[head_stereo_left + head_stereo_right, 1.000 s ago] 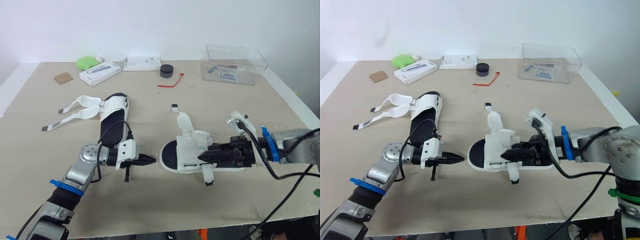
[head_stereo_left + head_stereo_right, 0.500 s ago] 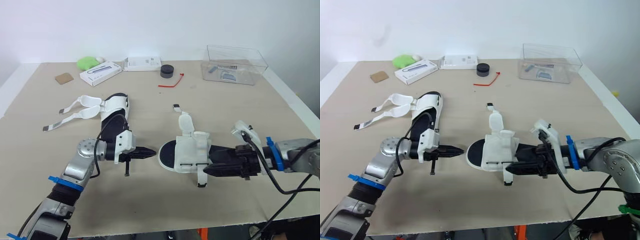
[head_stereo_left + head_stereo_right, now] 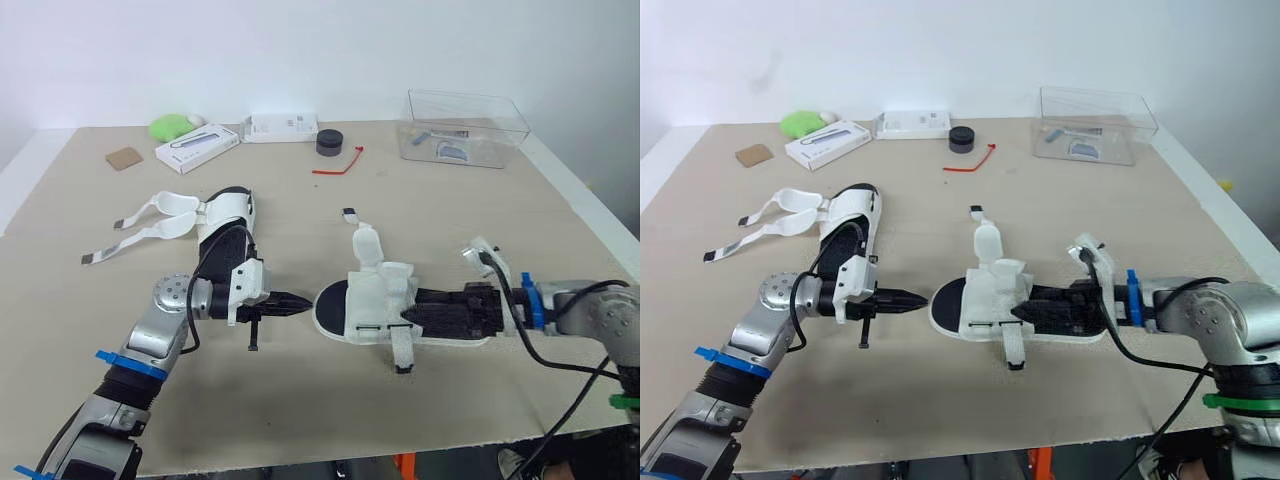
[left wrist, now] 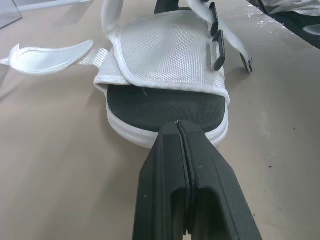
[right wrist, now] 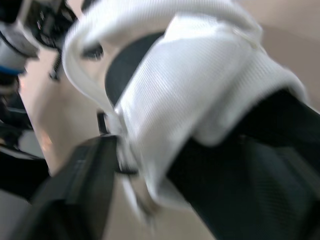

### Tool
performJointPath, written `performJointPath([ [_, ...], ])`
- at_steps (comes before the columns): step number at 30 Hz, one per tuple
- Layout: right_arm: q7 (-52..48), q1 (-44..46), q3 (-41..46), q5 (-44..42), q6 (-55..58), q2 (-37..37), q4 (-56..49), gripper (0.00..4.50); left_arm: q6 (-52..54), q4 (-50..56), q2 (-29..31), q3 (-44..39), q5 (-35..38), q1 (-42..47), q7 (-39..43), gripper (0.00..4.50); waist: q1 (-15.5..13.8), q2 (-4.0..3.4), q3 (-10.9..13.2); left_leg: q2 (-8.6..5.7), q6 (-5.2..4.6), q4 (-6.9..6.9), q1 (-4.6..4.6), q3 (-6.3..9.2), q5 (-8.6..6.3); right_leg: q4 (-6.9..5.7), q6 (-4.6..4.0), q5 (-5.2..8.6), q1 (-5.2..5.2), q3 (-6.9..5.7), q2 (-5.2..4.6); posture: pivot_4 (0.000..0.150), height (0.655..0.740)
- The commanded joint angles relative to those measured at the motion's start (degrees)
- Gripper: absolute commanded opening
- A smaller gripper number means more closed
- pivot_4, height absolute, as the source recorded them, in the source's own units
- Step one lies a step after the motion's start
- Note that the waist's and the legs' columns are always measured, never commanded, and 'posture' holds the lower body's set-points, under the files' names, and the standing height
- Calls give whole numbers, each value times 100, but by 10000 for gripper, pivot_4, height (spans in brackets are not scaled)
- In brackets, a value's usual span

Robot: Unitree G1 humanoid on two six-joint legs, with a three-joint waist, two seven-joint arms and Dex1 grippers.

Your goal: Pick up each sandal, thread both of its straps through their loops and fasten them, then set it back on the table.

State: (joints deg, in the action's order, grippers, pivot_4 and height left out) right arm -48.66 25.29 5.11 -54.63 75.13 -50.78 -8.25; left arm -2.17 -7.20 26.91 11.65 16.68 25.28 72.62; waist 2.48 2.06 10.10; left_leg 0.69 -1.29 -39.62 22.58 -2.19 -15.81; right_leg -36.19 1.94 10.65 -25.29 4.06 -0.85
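Left gripper: is hovering low over the table, its fingers pressed together on nothing, tip pointing at the toe of the centre sandal and just short of it.
Right gripper: is lying along the centre sandal's black footbed from the heel side, tip tucked under the white mesh upper; it is well open; whether it is moving cannot be told.
Centre sandal: is lying flat on the table mid-front, toe toward the robot's left.
Centre sandal straps: one strap is sticking out on the far side, the other is hanging out on the near side with its dark tip on the table; both are looking unfastened.
Left sandal: is resting on the table behind the left gripper, well apart from the centre sandal.
Left sandal straps: are lying spread out flat toward the robot's left, undone.
Far edge: a clear box, black puck, red tie, two white boxes, a green lump and a brown card are sitting there.
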Motion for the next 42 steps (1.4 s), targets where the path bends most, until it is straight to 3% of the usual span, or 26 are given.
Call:
performJointPath([
  [1, 170, 160, 230, -114, 209, 96, -30, 21671, -78, 196, 22, 1, -20, -15, -16, 0, -5, 0, 0, 0, 0, 0, 1, 2, 0, 0, 0, 0, 0, -2, 0, 1500, 7400],
  [5, 245, 225, 146, -95, 308, 259, -11, 2850, -82, 209, 69, -27, -39, -38, -21, 0, -5, 0, 0, -1, 0, 0, 2, 0, 0, 1, 1, 1, 0, -1, -2, 1500, 7400],
  [6, 276, 256, 138, -117, 349, 323, -34, 846, -82, 196, 75, -40, -34, -26, -22, 0, -5, 0, 0, -1, 0, 0, 3, 0, 0, 1, 1, 0, 0, -1, -3, 1500, 7400],
  [23, 889, 1143, -211, 102, 573, 1569, 93, 846, -477, -453, 181, -78, -261, 293, 53, 0, 11, -1, 0, 5, 0, 0, 7, 1, 0, 1, -28, -20, -5, -1, 6, 1500, 7400],
  [31, 659, 1170, -539, 458, 283, 1457, 182, 846, -780, -871, 211, 26, -619, 326, 18, 0, 10, -1, -1, 2, 0, -1, 9, 2, 0, 1, -31, -22, -5, -5, -1, 1500, 7400],
  [35, 251, 1093, -622, 538, 62, 1114, 89, 15448, -820, -941, 191, 126, -764, 239, 7, 0, 9, -3, -2, 1, 0, -1, 7, 2, 0, 1, -29, -21, -4, -6, -2, 1500, 7400],
  [40, -202, 879, -532, 645, -275, 443, -159, 41053, -745, -943, 136, 121, -738, 229, -37, 0, 6, -4, -3, 1, 0, -1, 6, 3, 0, 1, -25, -19, -2, -6, -2, 1500, 7400],
  [41, -353, 796, -424, 620, -344, 229, -238, 44483, -746, -953, 131, 124, -744, 231, -42, 0, 2, -5, -3, 1, 0, -1, 6, 3, 0, 1, -25, -19, -1, -6, -2, 1500, 7400],
  [42, -448, 744, -304, 565, -340, 50, -287, 44483, -749, -962, 125, 126, -750, 232, -47, 0, 1, -6, -4, 0, 0, -1, 5, 2, 0, 1, -24, -18, -1, -6, -3, 1500, 7400],
])
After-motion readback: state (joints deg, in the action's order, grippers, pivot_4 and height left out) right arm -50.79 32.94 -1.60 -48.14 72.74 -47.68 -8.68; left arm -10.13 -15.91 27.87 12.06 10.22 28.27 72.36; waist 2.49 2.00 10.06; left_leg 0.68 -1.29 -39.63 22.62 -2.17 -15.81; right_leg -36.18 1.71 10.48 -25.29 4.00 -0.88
